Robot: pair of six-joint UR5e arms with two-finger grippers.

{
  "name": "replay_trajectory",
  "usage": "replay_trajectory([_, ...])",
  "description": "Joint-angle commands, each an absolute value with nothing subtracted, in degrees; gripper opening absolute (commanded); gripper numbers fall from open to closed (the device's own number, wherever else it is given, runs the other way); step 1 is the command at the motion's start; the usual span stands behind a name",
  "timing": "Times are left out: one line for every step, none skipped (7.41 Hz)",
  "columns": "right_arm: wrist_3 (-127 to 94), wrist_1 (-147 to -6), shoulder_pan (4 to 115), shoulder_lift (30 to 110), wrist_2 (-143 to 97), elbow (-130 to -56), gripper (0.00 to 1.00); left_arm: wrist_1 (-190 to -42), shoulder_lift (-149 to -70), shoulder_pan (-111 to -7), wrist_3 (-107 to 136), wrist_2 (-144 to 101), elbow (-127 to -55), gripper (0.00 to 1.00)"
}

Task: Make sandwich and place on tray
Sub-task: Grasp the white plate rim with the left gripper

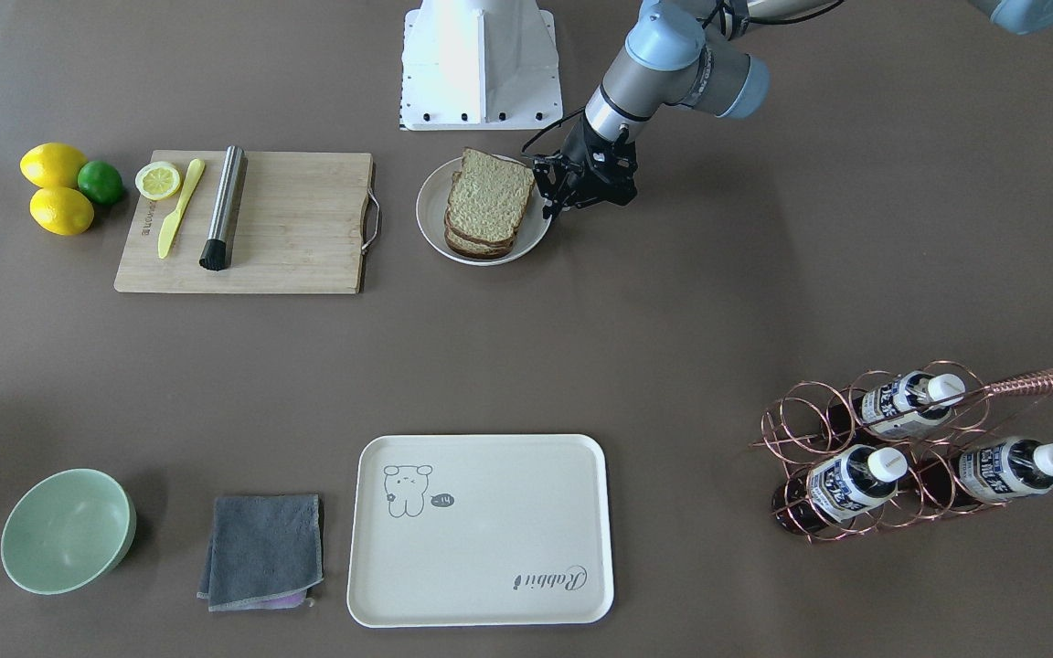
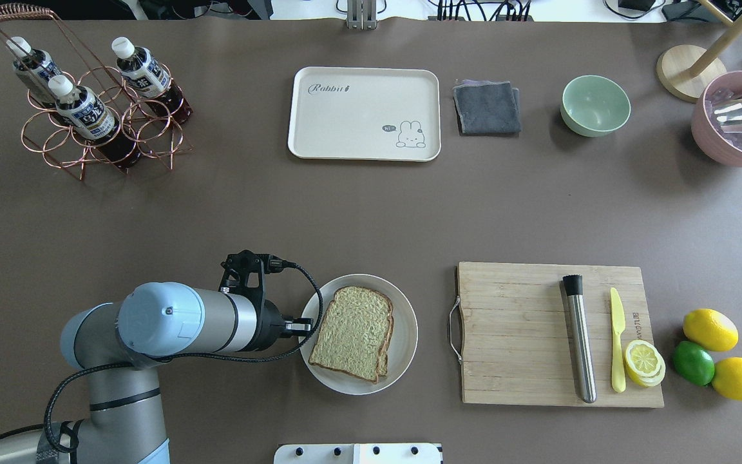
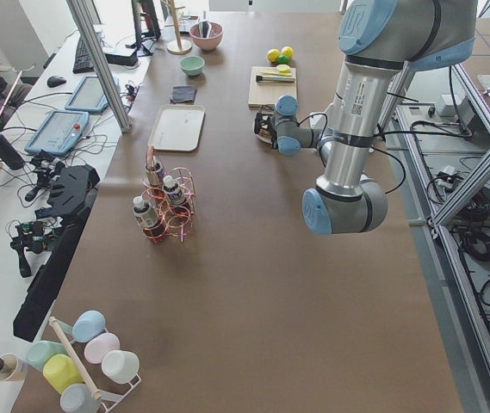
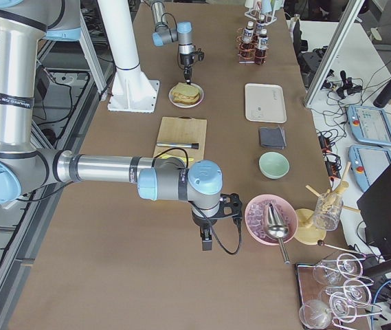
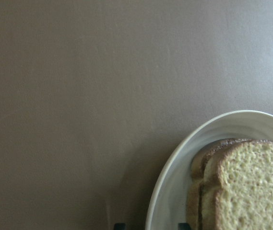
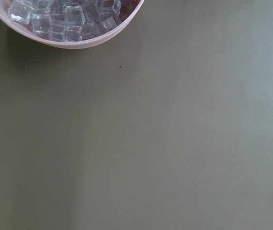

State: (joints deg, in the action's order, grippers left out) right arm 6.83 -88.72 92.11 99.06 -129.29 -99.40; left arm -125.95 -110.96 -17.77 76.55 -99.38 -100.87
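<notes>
Closest in, my left fingers (image 2: 299,327) are closed on the rim of the plate (image 2: 411,335), one tip either side of it by the wrist view, pinching it; the sandwich (image 2: 355,332) sits stacked on that plate, filling hidden from me, so I'd call the making done. My right fingers (image 4: 206,242) hang by the ice bowl (image 6: 83,44), spread or pressed together I cannot tell; far across the desk the tray (image 2: 358,109) lies bare, so the whole carry remains.
</notes>
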Motion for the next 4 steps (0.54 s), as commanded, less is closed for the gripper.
replay_trajectory([6.86,-88.68,92.11,99.05,-129.29,-99.4,1.0,-125.95,-111.09,-18.45,76.47,-99.93,-101.69,0.0])
replay_trajectory([6.86,-88.68,92.11,99.14,-129.29,-99.4,1.0,-125.69,-111.18,-19.07,76.12,-100.11,-102.04,0.0])
replay_trajectory([6.94,-88.68,92.11,99.14,-129.37,-99.4,1.0,-124.55,-111.44,-21.68,76.03,-104.2,-102.04,0.0])
replay_trajectory([6.94,-88.68,92.11,99.23,-129.46,-99.4,1.0,-124.19,-111.71,-25.8,75.68,-109.2,-101.87,0.0])
